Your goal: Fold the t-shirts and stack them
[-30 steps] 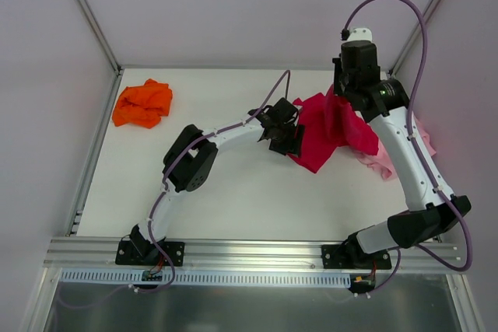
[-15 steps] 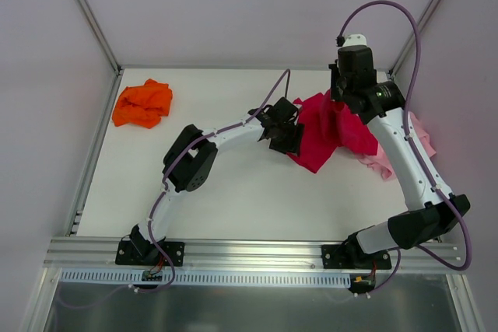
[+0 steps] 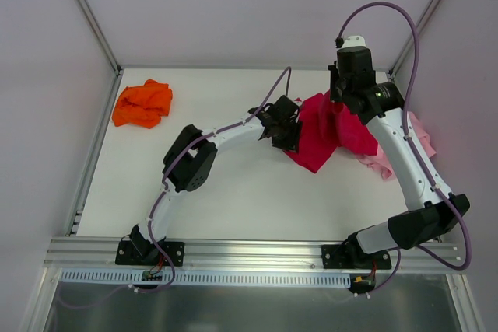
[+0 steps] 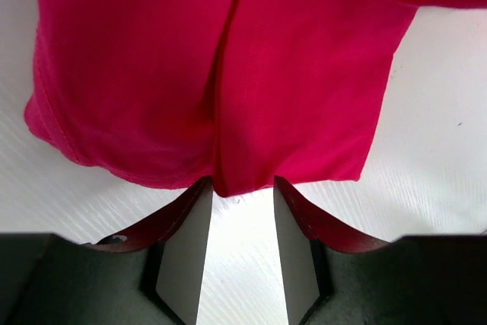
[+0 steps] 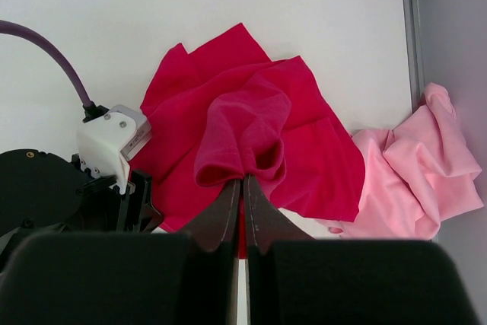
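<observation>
The right gripper (image 5: 242, 184) is pinching a gathered fold of the crimson t-shirt (image 5: 251, 112) between fingers pressed together, and is holding that fold up off the table (image 3: 233, 192) at the far right. The rest of the crimson t-shirt is draping down from the pinch and spreading onto the white surface. The left gripper (image 4: 242, 188) is sitting low at the shirt's near left edge. Its fingers are standing apart, with bare table showing between them and a fold of the hem reaching just to their tips. The pink t-shirt (image 5: 411, 173) is lying crumpled at the right, partly under the crimson one, beside the right wall. The orange t-shirt (image 3: 142, 103) is lying bunched in the far left corner, well apart from both arms.
</observation>
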`<control>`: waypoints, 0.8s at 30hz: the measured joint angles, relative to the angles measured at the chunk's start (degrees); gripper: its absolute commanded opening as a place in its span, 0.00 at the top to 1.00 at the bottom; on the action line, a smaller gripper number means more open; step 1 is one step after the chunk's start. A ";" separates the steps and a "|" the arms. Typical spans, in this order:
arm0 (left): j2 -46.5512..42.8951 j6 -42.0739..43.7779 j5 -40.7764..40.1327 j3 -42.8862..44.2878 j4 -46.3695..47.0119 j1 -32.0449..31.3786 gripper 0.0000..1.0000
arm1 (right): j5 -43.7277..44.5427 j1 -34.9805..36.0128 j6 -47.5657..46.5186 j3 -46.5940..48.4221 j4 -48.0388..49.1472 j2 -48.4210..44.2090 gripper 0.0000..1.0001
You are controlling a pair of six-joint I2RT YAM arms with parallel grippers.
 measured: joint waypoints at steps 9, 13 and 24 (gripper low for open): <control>1.01 0.52 -0.85 1.57 -0.33 0.00 0.57 | 0.07 0.00 -0.31 -0.28 0.00 -0.02 0.99; 1.44 0.52 -0.83 1.57 -0.35 0.00 0.59 | 0.09 0.00 -0.48 -0.28 0.00 -0.15 0.99; 1.84 0.92 -1.22 1.57 -0.46 0.00 1.00 | 0.59 0.00 -1.14 -0.28 0.00 -0.57 0.99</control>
